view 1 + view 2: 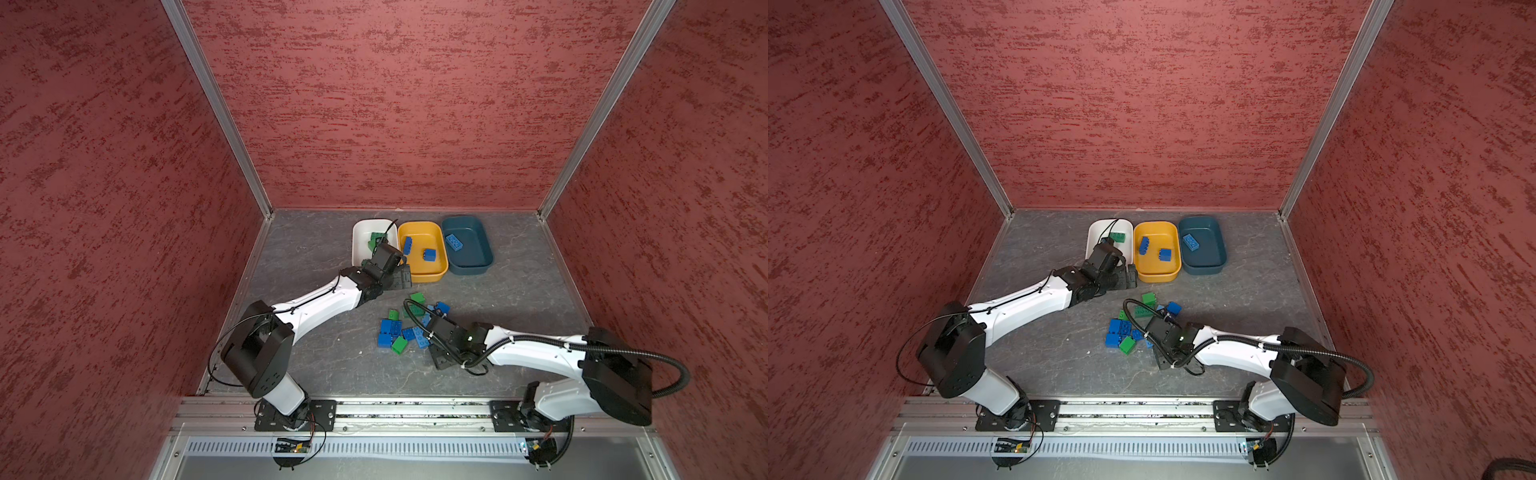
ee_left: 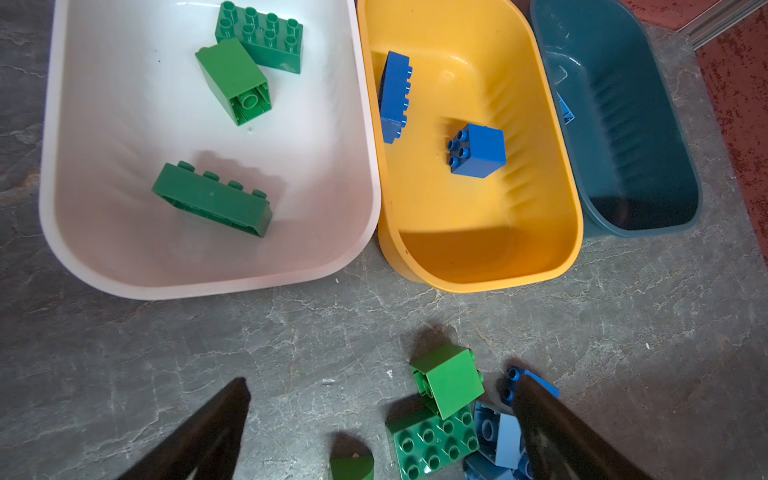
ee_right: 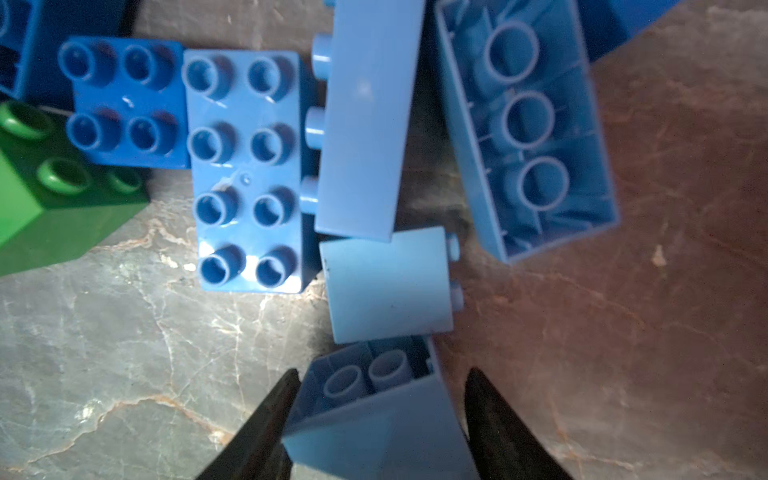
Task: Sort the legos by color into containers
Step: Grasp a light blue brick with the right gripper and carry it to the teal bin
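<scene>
the bench (image 1: 316, 257) carries three containers along its far edge, one colour each: white container (image 2: 208, 286) for greens, yellow container (image 2: 478, 266) for dark blues, teal container (image 2: 648, 166) for light blue. loose legos (image 1: 392, 332) lie mid-bench. my left gripper (image 2: 380, 384) hangs wide open, empty, near the white rim. my right gripper (image 3: 382, 374) straddles a light blue wedge (image 3: 374, 424), probably bound for teal; whether it is clamped, i cannot tell.

3 green legos (image 2: 212, 199) in the white container (image 2: 104, 237), 2 dark blue legos (image 2: 478, 150) in the adjacent yellow container (image 2: 478, 237)
</scene>
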You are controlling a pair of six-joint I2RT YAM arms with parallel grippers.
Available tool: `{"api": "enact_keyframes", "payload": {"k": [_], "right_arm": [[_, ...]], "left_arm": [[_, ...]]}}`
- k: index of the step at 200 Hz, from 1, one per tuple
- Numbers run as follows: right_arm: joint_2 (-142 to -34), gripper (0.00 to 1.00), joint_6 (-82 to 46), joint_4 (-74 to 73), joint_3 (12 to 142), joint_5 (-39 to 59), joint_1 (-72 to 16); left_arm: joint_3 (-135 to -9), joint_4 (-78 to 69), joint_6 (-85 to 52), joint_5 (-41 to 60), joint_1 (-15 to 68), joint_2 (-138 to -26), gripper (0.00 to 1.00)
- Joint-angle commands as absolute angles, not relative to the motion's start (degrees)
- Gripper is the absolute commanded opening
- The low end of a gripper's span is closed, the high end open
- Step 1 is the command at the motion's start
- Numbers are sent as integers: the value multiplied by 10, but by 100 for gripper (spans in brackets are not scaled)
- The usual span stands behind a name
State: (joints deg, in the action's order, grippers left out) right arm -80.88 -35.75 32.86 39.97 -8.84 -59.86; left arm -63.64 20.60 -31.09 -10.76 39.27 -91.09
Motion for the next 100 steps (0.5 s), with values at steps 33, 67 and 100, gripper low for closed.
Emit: {"api": "enact_keyframes", "payload": {"k": [33, 67, 100], "right_arm": [[-745, 53, -385, 363, 407, -163, -600], [-673, 54, -350, 312, 422, -194, -511], [-686, 54, -289, 108, 419, -129, -324]], "left_arm": [[-627, 202, -298, -111, 396, -900, 100], [-632, 210, -289, -112, 398, -897, 100], [-611, 192, -277, -90, 400, -882, 100]]}}
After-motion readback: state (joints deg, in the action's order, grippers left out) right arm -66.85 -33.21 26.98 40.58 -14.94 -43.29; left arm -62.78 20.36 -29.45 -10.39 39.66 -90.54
